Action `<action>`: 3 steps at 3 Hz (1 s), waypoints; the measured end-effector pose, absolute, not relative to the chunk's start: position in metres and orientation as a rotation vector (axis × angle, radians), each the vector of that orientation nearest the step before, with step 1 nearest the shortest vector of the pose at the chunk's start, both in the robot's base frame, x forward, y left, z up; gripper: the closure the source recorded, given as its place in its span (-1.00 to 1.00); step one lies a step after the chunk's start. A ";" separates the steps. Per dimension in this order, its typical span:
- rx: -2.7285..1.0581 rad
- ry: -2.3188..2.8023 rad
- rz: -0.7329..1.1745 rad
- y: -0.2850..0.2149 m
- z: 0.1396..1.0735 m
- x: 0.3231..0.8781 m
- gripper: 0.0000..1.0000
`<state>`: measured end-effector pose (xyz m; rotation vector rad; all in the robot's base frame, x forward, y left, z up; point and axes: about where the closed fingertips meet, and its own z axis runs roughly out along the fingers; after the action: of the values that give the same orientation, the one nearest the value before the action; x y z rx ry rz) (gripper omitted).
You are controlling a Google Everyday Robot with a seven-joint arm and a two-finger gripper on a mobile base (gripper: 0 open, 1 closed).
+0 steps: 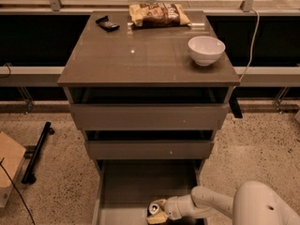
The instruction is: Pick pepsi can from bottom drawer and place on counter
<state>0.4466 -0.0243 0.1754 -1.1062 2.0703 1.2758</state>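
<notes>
The pepsi can (153,207) stands upright in the open bottom drawer (131,186), near the drawer's front middle, its silver top showing. My gripper (158,211) reaches in from the lower right on a white arm and sits right at the can, level with it. The can's dark body is mostly hidden by the gripper. The counter (140,55) is the glossy grey-brown top of the cabinet, well above the drawer.
On the counter stand a white bowl (206,49) at the right, a chip bag (158,14) at the back and a small dark object (108,24) at the back left. The two upper drawers (149,117) jut out slightly. A black bar (36,153) lies on the floor at left.
</notes>
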 end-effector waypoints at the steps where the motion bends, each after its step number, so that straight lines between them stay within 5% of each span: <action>1: -1.102 2.030 1.318 -0.022 0.206 0.456 0.75; 2: -1.133 1.960 1.314 -0.029 0.264 0.466 1.00; 3: -1.217 1.899 1.265 -0.039 0.338 0.465 1.00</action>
<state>0.4650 -0.0388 0.3376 -1.2171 1.8994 1.2654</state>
